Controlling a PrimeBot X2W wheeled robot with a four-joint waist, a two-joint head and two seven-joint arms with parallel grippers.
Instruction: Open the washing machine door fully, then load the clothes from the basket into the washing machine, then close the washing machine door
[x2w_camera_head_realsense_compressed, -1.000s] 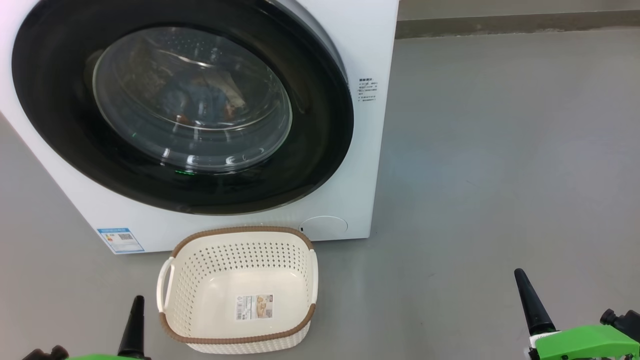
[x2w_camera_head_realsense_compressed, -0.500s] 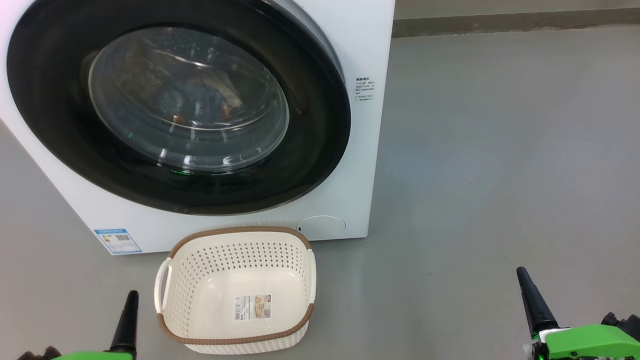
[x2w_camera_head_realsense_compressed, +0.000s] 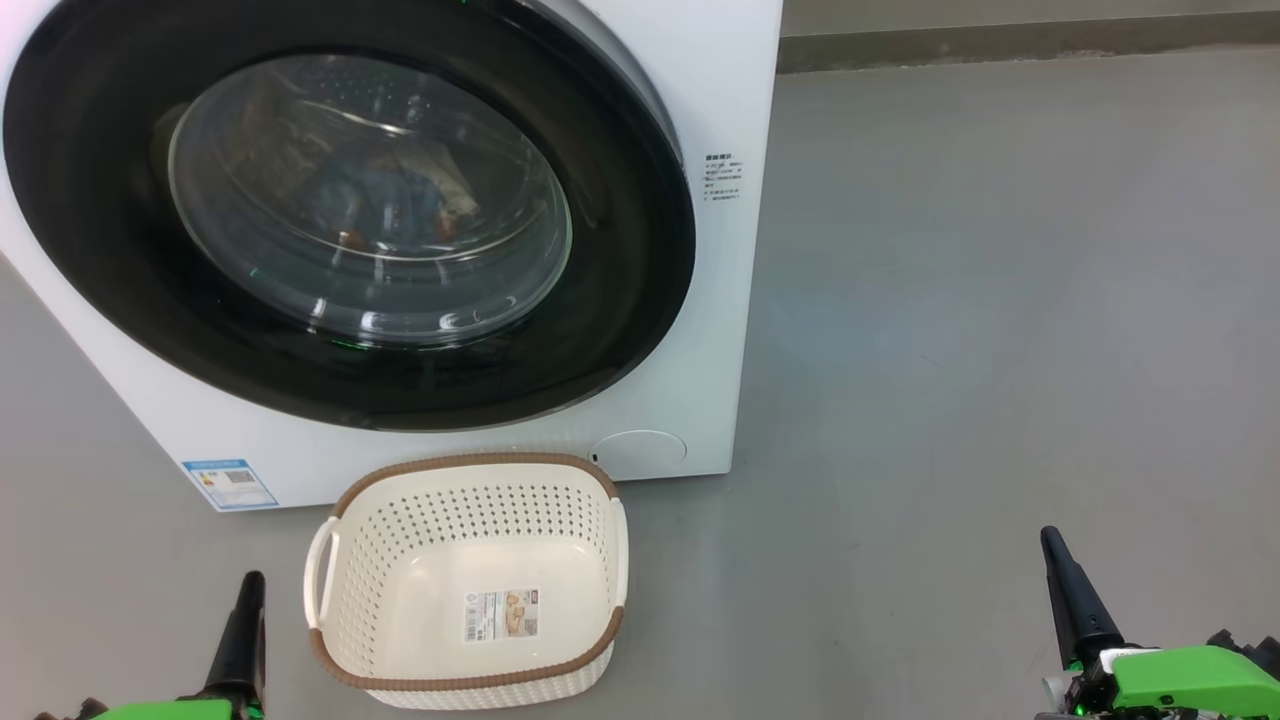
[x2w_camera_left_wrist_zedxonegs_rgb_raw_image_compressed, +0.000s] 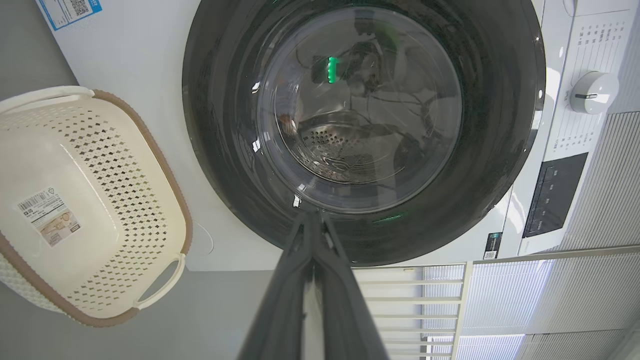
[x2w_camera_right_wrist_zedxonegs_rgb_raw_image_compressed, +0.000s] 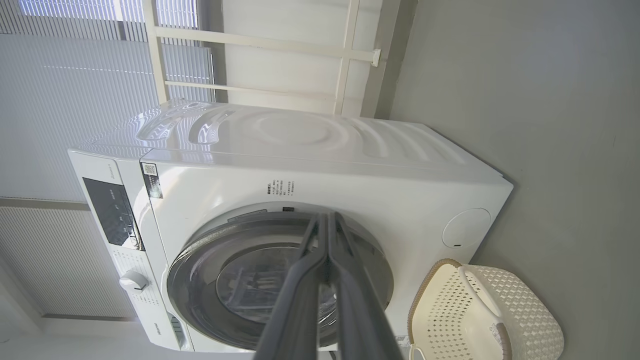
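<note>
Door: the washing machine door (x2w_camera_head_realsense_compressed: 350, 210) lay flat against the front of the washing machine (x2w_camera_head_realsense_compressed: 725, 100) and looked shut.
Clothes: blue and orange-brown clothes (x2w_camera_head_realsense_compressed: 385, 205) showed dimly through the door's glass, inside the drum.
Basket: the basket (x2w_camera_head_realsense_compressed: 470, 462) stood on the floor (x2w_camera_head_realsense_compressed: 950, 350) just in front of the machine, holding only its label (x2w_camera_head_realsense_compressed: 503, 613).
Left tool: the left tool (x2w_camera_head_realsense_compressed: 251, 582) had its fingers pressed together with nothing held. It sat low at near left, just beside the basket and apart from it.
Right tool: the right tool (x2w_camera_head_realsense_compressed: 1048, 535) was likewise closed on nothing, at near right, well apart from basket and machine.
Step judged: loading and closing appeared done, which left confirming that the door had caught.
Method: any check push should go on the black ring, not the bulging glass. The left arm should keep off the basket handle.
Hidden: no latch, hinge or handle was visible, so the catch was unconfirmed. The door's top and left edge were cut off in the head view. Reflections blurred the clothes, so their count could not be told.
</note>
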